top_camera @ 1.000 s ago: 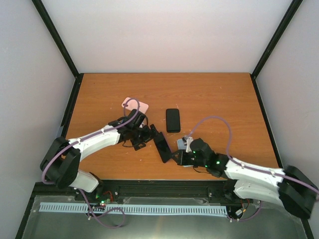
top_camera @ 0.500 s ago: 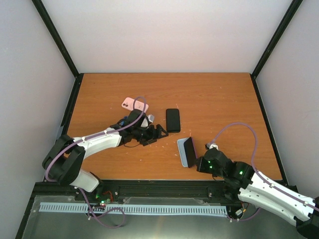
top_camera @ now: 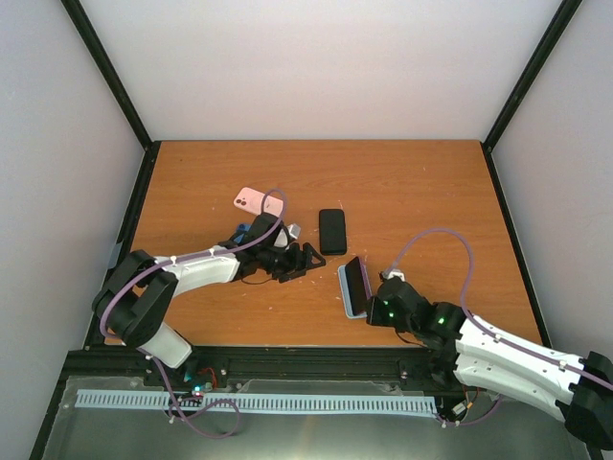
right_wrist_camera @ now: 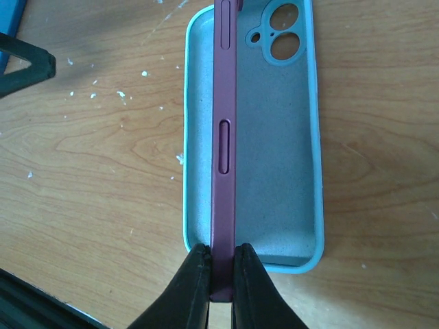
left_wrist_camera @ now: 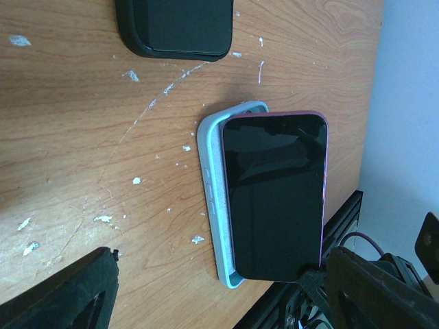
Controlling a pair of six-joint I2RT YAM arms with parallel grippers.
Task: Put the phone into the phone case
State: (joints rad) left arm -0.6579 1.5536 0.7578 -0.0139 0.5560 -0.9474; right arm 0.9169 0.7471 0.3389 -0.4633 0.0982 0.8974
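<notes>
Moved: right arm has swung in leftward since a moment ago, and the left fingers have narrowed a little.
Worktop (top_camera: 431, 192): orange wood, flecked white.
Left end effector (top_camera: 306, 261): fingers apart, empty, near the case.
Right end effector (right_wrist_camera: 220, 267): clamped on the phone's end.
Phone case (right_wrist_camera: 281, 171): pale blue, lying flat, open side up.
Phone (right_wrist_camera: 224, 137): maroon, standing on its long edge along one case wall.
Black phone (top_camera: 332, 231): flat, beyond the case.

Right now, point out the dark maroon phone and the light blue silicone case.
dark maroon phone (right_wrist_camera: 225, 147): right wrist view, its upturned side edge.
light blue silicone case (right_wrist_camera: 281, 157): right wrist view, inner floor.
</notes>
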